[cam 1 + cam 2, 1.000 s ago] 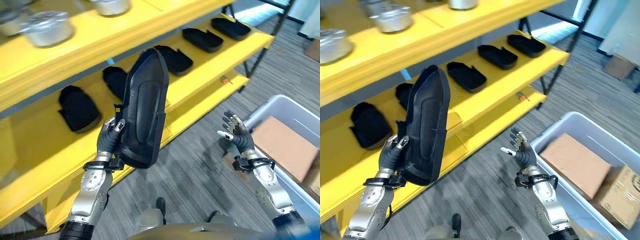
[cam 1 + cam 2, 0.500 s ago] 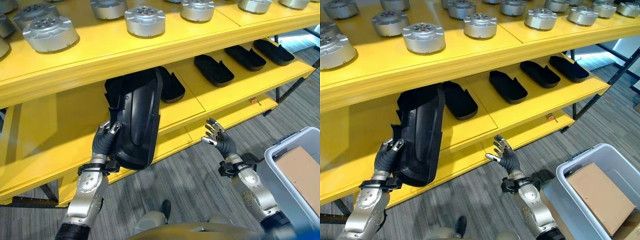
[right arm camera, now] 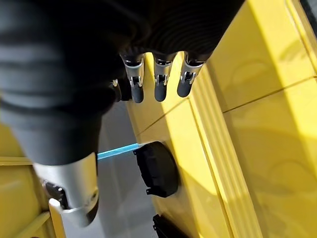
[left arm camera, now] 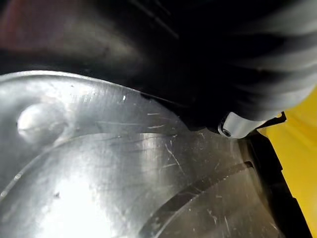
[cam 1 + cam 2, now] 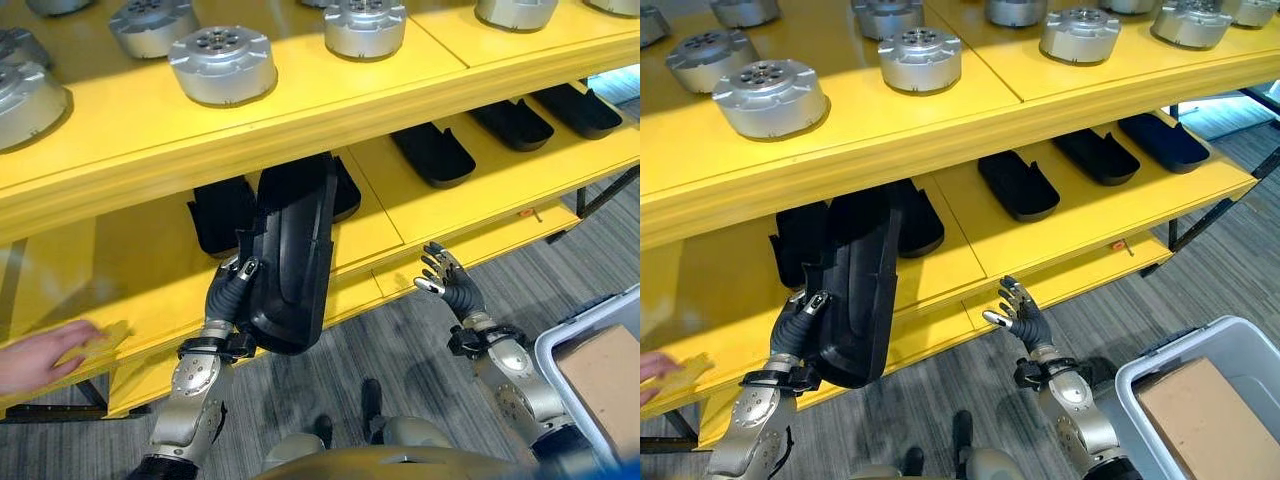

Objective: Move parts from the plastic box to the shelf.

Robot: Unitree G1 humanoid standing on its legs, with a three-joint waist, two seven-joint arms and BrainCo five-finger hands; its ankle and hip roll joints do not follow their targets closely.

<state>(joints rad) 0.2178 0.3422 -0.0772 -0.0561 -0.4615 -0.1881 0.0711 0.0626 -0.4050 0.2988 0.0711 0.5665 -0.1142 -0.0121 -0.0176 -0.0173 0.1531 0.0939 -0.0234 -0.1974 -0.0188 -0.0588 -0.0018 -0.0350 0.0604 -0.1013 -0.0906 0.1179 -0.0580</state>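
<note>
Left hand (image 5: 232, 292) clasps the long black part (image 5: 292, 255) upright in front of the yellow shelf (image 5: 400, 205).

I see its fingers curled round the part's lower edge, the part rising above the hand to the middle tier. My right hand (image 5: 452, 290) hovers apart, fingers spread, holding nothing. The plastic box (image 5: 1240, 355) sits lower right.

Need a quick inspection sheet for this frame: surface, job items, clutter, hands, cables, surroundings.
Surface: yellow shelf, tiers stacked.
Job's things: long black part held upright before the middle tier; more black parts lie on that tier; grey plastic box at lower right holds a cardboard box.
Clutter: silver round parts on the upper tier.
Hands: left hand grips the long black part; right hand open, holding nothing.
Cables: nothing seen.
Surroundings: grey floor; a person's hand on the shelf's left.
</note>
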